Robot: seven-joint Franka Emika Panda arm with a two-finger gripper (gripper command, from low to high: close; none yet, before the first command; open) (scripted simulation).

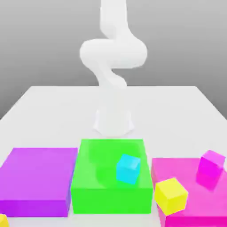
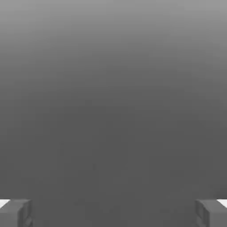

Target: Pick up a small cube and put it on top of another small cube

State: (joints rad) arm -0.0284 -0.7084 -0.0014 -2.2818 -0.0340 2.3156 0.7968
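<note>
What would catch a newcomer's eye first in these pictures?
Probably the bright green block in the exterior view's lower middle, with the cyan cube on it. Next, perhaps the yellow cube and magenta cube towards the exterior view's right.

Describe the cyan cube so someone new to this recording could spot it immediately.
In the exterior view, find the big flat green block, between the purple block and the magenta one. The small cyan cube sits over its right part in that view. It is the only blue-toned cube; its neighbours are yellow and magenta.
</note>
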